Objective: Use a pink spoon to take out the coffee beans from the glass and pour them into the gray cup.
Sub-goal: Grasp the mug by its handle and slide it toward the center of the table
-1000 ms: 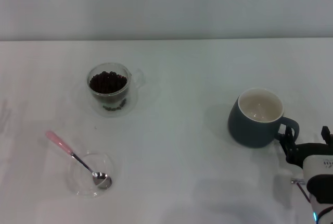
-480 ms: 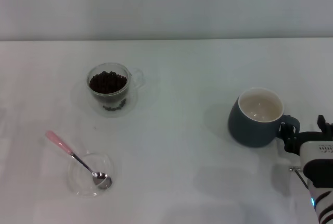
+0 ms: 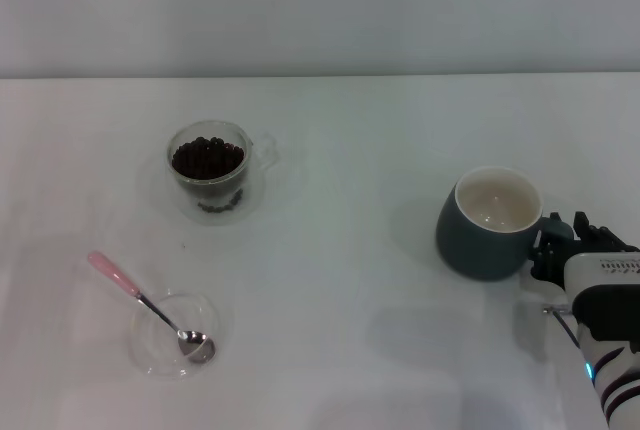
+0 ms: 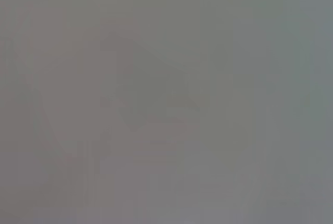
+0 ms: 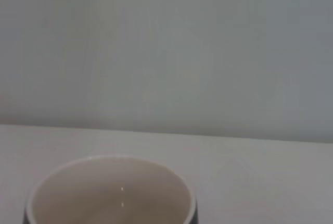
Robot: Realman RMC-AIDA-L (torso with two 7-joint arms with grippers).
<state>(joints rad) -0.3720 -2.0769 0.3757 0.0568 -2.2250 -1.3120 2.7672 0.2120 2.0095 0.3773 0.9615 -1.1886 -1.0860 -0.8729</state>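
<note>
The glass holding dark coffee beans stands at the back left of the white table. At the front left, the pink spoon rests with its silver bowl inside a shallow clear dish and its pink handle pointing out over the rim. On the right stands the gray cup, whose cream inside shows nothing in it, and which also appears close up in the right wrist view. My right gripper is at the cup's handle, which it partly hides. The left gripper is out of view.
The white table stretches wide between the glass and the gray cup, with a pale wall behind it. The left wrist view shows only a blank grey blur.
My right gripper has moved in closer around the gray cup's handle, partly covering it. The cup has shifted very slightly left.
</note>
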